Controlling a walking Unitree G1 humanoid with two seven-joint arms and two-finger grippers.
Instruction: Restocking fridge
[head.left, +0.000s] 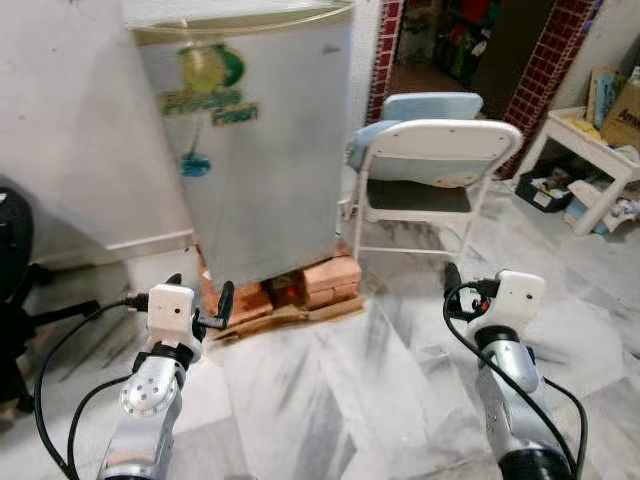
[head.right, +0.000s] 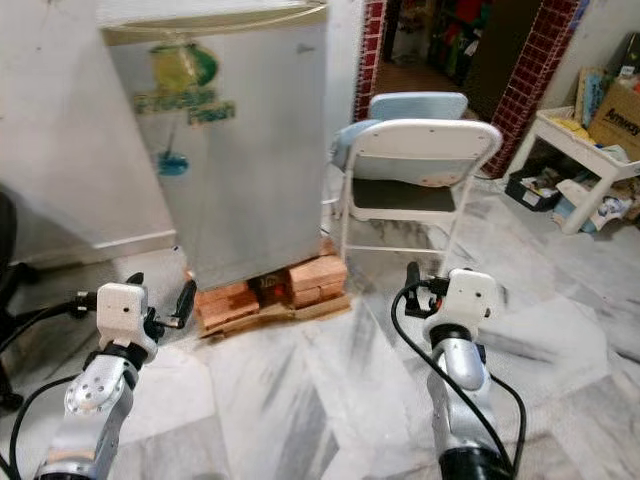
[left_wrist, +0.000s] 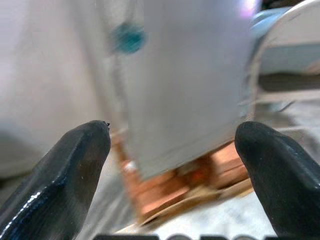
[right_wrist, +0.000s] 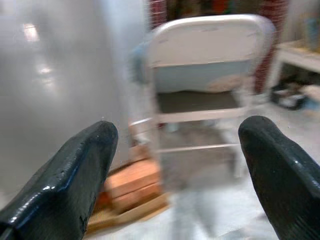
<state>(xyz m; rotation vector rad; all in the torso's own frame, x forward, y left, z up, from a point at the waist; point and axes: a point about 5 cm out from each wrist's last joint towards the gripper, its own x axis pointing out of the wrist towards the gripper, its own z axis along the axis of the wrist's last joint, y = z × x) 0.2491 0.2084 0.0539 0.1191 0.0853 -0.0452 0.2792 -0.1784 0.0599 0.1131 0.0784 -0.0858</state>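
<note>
Head cams look forward and down from up high, same scene in both eyes, just shifted a bit: fridge (head.left: 250, 140) on bricks (head.left: 300, 290), chair (head.left: 430, 165) beside it, marble floor (head.left: 340, 400). Wrist cams sit low and look out along their own fingers, left one close on the fridge bottom and bricks, right one at the fridge side and the chair

Probably a home: marble floor (head.left: 330, 390), fridge (head.left: 255, 150), folding chair (head.left: 430, 160).
</note>
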